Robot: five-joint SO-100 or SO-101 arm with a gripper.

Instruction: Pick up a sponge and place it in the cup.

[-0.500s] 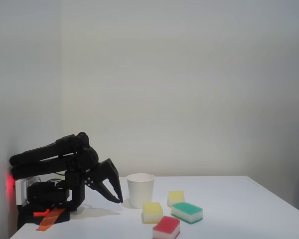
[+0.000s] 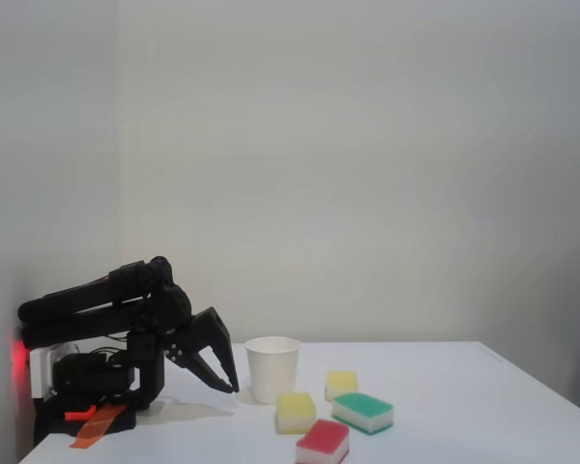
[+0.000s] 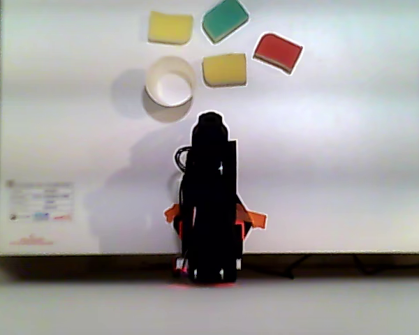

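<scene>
Gripper [image 2: 230, 386] low over the table, left of the cup [image 2: 272, 368] in the fixed view, grasping nothing; whether parted or clenched, cannot tell; sponge [image 2: 296, 412] rests near the cup's right, untouched.

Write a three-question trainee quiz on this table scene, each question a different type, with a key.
1. Multiple choice: which sponge lies nearest the gripper in the other view? A) the green-topped sponge B) the red-topped sponge C) the yellow sponge right of the cup
2. True or false: a sponge already sits inside the cup.
3. Short answer: how many sponges are on the table?

Key
1. C; the second yellow sponge lies beyond the cup.
2. False; the other view looks into the cup and it is empty.
3. Four: two yellow, one green-topped, one red-topped.
</scene>
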